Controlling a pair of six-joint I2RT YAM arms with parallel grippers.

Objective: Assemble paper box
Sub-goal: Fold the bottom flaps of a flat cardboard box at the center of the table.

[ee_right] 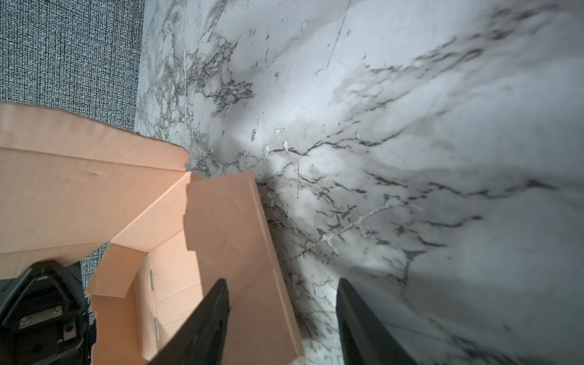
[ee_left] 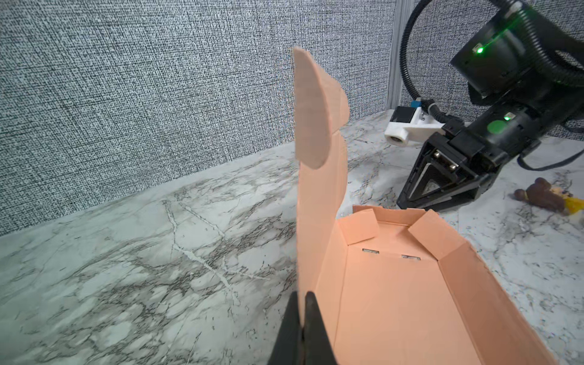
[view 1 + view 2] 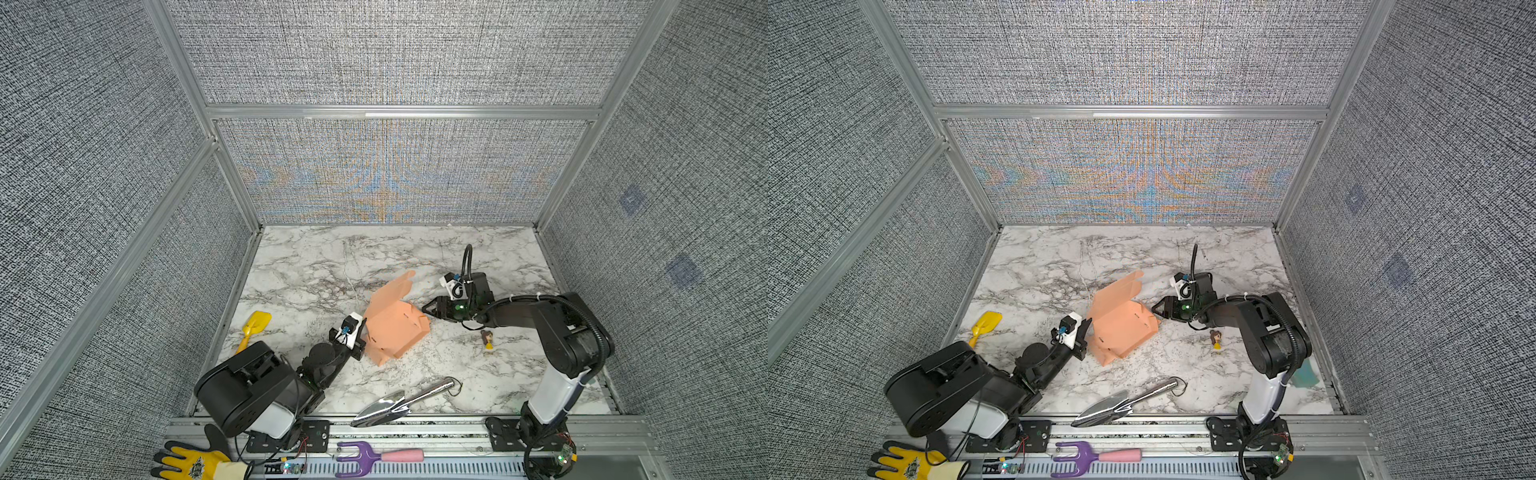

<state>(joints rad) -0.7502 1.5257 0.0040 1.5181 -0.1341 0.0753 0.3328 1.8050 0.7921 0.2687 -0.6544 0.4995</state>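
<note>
Paper box (image 3: 395,328), salmon-pink, sits at the centre of the marble worktop (image 3: 311,266). It is partly erected: the side walls are raised, the interior is open, and the lid panel (image 2: 316,126) stands upright with a rounded flap at its top. On the front rail lie a yellow glove (image 3: 195,463) and a purple hand fork (image 3: 365,457). Just beyond them, a metal trowel (image 3: 399,403) lies at the front edge of the worktop. Farther in, the left gripper (image 2: 301,303) has its jaws fully closed, pinching the cardboard at the base of the lid panel on the left side of the box. A small figurine (image 3: 487,338) lies on the worktop to the right, apart from the box. A yellow toy shovel (image 3: 254,326) lies near the left edge. At the right end of the box, the right gripper (image 1: 281,290) has its jaws well apart and clamps nothing. One finger (image 1: 208,316) is over the box interior; the other is outside the end wall, above bare worktop.
</note>
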